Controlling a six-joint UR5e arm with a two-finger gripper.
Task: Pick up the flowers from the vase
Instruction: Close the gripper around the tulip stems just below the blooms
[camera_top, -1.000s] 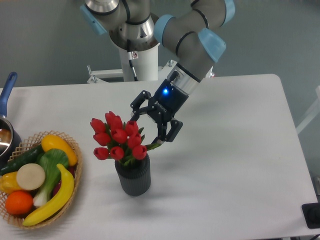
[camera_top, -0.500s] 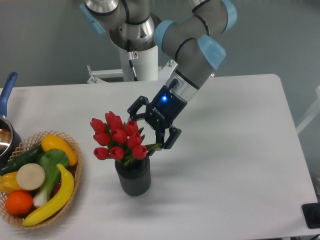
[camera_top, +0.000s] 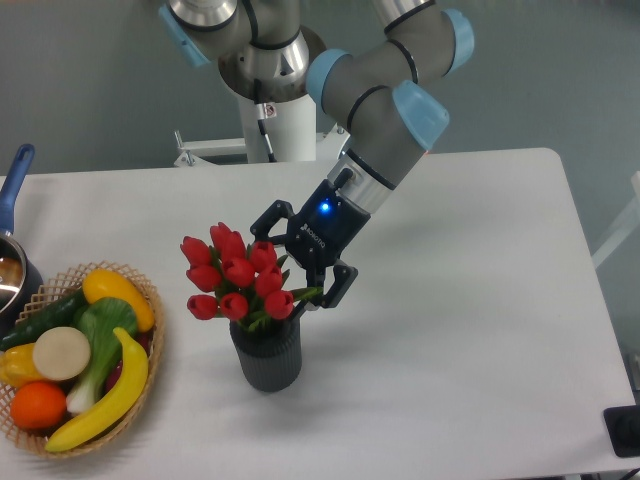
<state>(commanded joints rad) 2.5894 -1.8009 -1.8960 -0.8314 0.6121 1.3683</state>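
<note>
The flowers (camera_top: 236, 276), a bunch of red tulip buds with green leaves, stand in the vase (camera_top: 267, 356), a dark grey ribbed pot in the middle of the white table. My gripper (camera_top: 293, 264) is open, tilted down to the left, right beside the bunch on its right. One finger is behind the top buds, the other (camera_top: 337, 285) is by a green leaf at the right. It holds nothing.
A wicker basket (camera_top: 150, 345) with banana, orange, cucumber and other produce stands at the front left. A pot with a blue handle (camera_top: 12, 185) is at the left edge. The arm's base (camera_top: 270, 110) stands behind the table.
My gripper has moved a little down and to the left, closer to the flowers, still open. The flowers and vase have not moved.
</note>
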